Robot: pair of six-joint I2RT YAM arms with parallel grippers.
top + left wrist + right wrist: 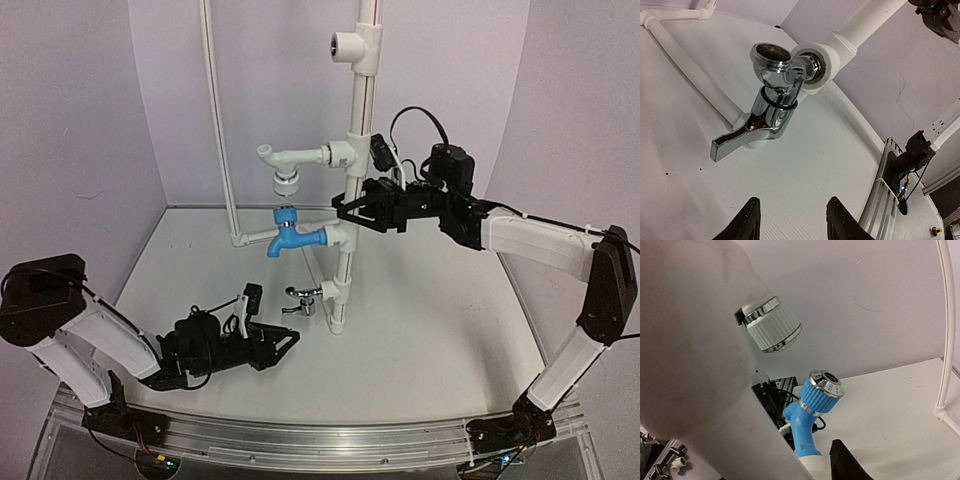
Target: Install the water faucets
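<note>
A shiny silver water faucet (303,297) (772,100) sits with its end in the lowest tee fitting (820,62) of the upright white pipe (355,130), lever pointing down-left. My left gripper (288,343) (792,220) lies low on the table just short of it, open, nothing between its fingers. My right gripper (347,208) straddles the pipe above the blue tap (290,232) (812,405). One of its fingers (842,462) stands close against the pipe's fitting; the other is hidden behind the pipe.
A white tap (285,165) (772,327) hangs from a higher tee. A thin white tube (220,120) rises at the back left and turns along the table behind the blue tap. An aluminium rail (320,435) runs along the near table edge.
</note>
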